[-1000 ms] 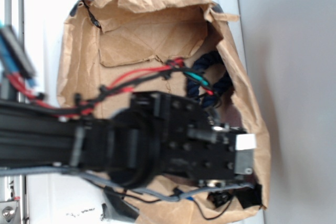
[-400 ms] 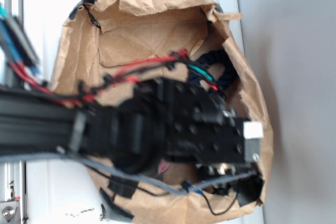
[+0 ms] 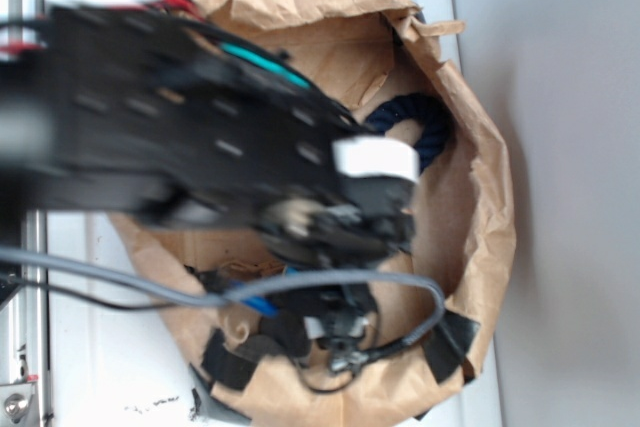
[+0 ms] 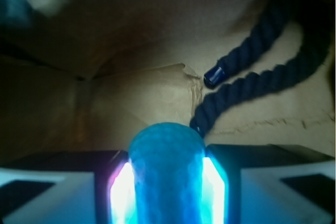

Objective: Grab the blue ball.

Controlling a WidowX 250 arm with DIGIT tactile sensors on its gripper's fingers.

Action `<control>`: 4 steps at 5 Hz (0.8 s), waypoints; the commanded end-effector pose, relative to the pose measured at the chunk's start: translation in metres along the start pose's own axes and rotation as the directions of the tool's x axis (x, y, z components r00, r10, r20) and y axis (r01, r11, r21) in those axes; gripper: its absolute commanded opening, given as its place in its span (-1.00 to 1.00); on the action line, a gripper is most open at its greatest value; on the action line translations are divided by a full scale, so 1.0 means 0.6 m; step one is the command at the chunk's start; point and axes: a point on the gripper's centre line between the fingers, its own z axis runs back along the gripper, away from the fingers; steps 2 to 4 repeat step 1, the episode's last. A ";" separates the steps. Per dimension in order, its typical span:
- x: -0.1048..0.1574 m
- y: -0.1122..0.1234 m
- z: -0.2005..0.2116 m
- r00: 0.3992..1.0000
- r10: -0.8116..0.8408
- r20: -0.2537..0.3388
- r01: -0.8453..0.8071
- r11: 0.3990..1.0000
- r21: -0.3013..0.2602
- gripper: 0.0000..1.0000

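In the wrist view the blue ball fills the space between my two bright finger pads, squeezed tall and narrow. My gripper is shut on it, above the brown paper floor of the bag. In the exterior view the blurred black arm and gripper hang over the open paper bag, and the ball itself is hidden under the arm.
A dark navy braided rope loop lies on the bag floor to the right of the ball, also showing as the rope at the bag's far right. Grey and black cables trail across the bag. The bag's crumpled walls rise all round.
The arm has swung up and to the left in the exterior view, lifting away from the bag's lower right, and more of the bag there now shows.
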 end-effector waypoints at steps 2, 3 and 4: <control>0.005 0.014 0.075 0.998 -0.055 -0.016 0.054 0.998 -0.042 -1.00; 0.005 0.014 0.075 0.998 -0.055 -0.016 0.054 0.998 -0.042 -1.00; 0.005 0.014 0.075 0.998 -0.055 -0.016 0.054 0.998 -0.042 -1.00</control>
